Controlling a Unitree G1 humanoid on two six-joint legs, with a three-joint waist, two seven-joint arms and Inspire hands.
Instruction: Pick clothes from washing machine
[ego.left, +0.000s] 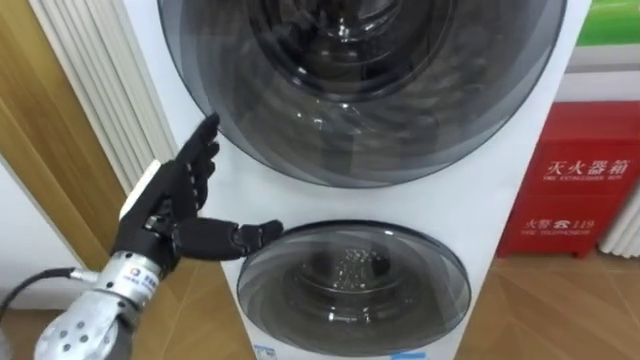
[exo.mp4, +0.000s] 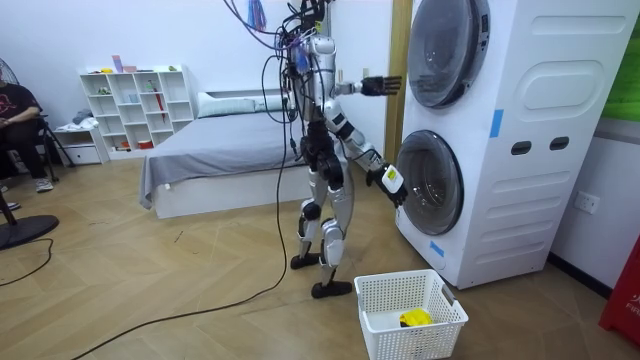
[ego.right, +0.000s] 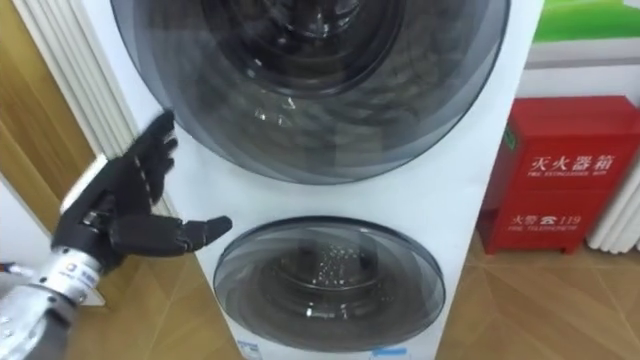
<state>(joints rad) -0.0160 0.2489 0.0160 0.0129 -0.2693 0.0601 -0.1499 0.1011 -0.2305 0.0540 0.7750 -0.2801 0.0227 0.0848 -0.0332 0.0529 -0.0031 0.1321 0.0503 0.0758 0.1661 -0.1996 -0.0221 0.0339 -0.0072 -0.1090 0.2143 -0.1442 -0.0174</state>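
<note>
Clothes: a yellow piece in the white basket. Both doors of the washing machine (ego.left: 490, 200) are closed and their dark glass lets the drums show, but I see no clothes inside. The upper door (ego.left: 360, 90) lies ahead and to the right of my left hand (ego.left: 170, 205). The lower door (ego.left: 350, 285) sits just right of its thumb. My fingers (ego.left: 197, 158) are wide and straight, holding nothing. My right hand (exo.mp4: 390, 180) is low, by the lower door's left rim, and I cannot tell its state.
</note>
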